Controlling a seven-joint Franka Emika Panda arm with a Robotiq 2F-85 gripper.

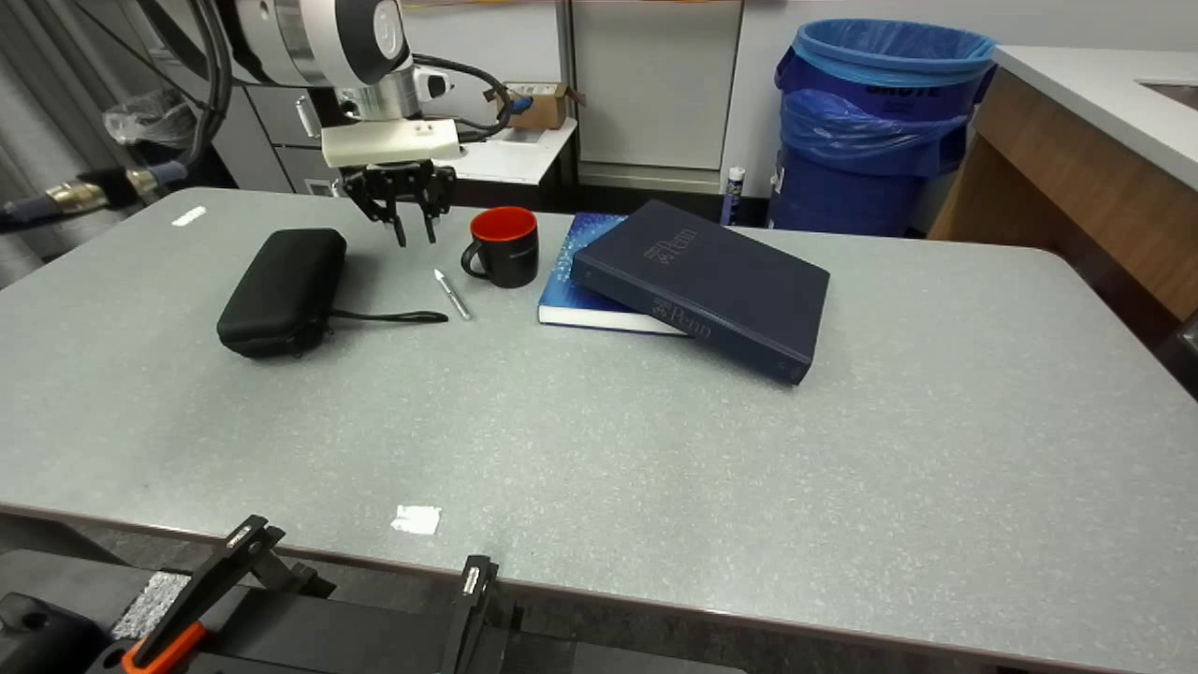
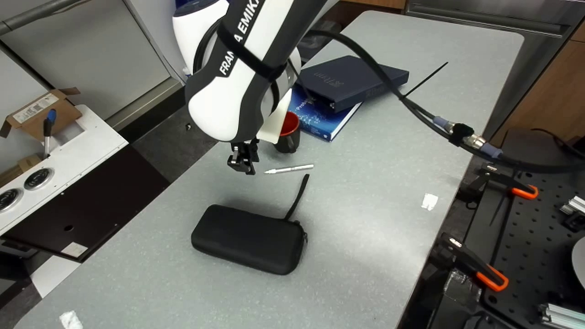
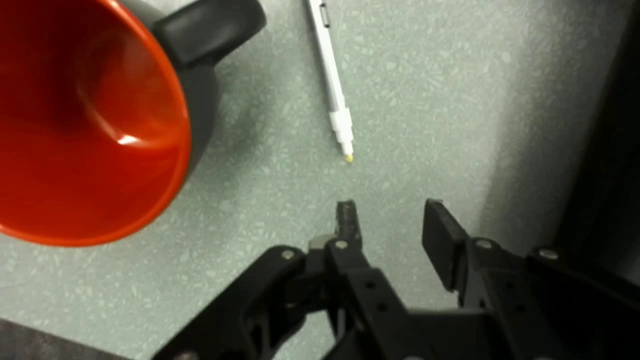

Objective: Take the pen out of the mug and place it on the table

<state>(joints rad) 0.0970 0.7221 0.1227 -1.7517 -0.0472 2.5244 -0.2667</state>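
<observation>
In an exterior view the gripper (image 1: 416, 241) hangs towards the far side of the table (image 1: 599, 440), its two fingertips parted with nothing between them. The pen (image 1: 453, 295) lies flat on the tabletop, just beside the mug (image 1: 517, 262) rather than in it, its tip pointing the gripper's way. The case (image 1: 281, 290) sits on the pen's far side from the mug; past the mug, the dark book (image 1: 721, 281) rests partly on the blue book (image 1: 569, 285).

In an exterior view the arm (image 2: 242, 77) reaches over the table, and a pale plate (image 2: 273, 123) on it hides part of the mug. The pen lies between the mug and the case's strap (image 2: 298, 196), seemingly touching neither. The gripper is near the tip but apart from it; how high it hangs I cannot tell from here.

In the wrist view only grey surface shows between the fingers (image 3: 348, 225). The pen lies ahead of them and runs out of frame at the top. The mug's handle (image 3: 215, 30) points towards it, and what shows of the red inside holds nothing.

I judge the placing done, which leaves only getting the arm clear. That calls for a straight lift, fingers kept spread, without brushing the mug or nudging the pen.
</observation>
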